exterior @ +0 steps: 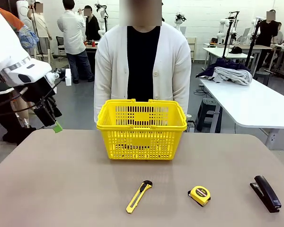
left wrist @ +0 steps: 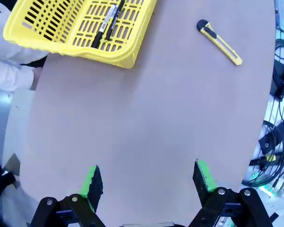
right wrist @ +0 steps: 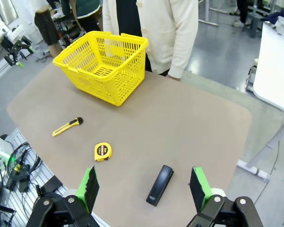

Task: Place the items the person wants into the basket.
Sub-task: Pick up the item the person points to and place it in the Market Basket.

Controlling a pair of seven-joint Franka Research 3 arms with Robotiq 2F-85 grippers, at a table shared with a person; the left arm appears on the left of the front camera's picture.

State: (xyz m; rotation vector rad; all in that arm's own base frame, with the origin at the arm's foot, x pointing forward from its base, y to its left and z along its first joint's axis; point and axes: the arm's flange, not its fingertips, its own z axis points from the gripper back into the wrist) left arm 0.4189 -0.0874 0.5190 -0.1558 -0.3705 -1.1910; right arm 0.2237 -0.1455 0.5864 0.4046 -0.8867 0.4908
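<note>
The yellow basket [exterior: 141, 127] stands at the table's far middle, in front of the person [exterior: 142, 61] in the white cardigan. Seen from the left wrist, a white-and-black marker [left wrist: 103, 26] and a slim black pen [left wrist: 115, 19] lie side by side on the floor of the basket [left wrist: 61, 21]. The yellow-and-black tape measure [exterior: 199, 195] lies near the front edge, right of centre; it is also in the right wrist view [right wrist: 102, 151]. My left gripper [left wrist: 148, 178] is open and holds nothing, raised off the table's left side [exterior: 54, 124]. My right gripper [right wrist: 144, 185] is open above the stapler, also holding nothing.
A long yellow utility knife [exterior: 139, 196] lies at front centre, left of the tape measure. A black stapler [exterior: 265, 193] lies at the front right, close to the table edge. The person's hand [left wrist: 35, 78] rests by the table's far edge. Bare tabletop [exterior: 61, 175] spreads between basket and front items.
</note>
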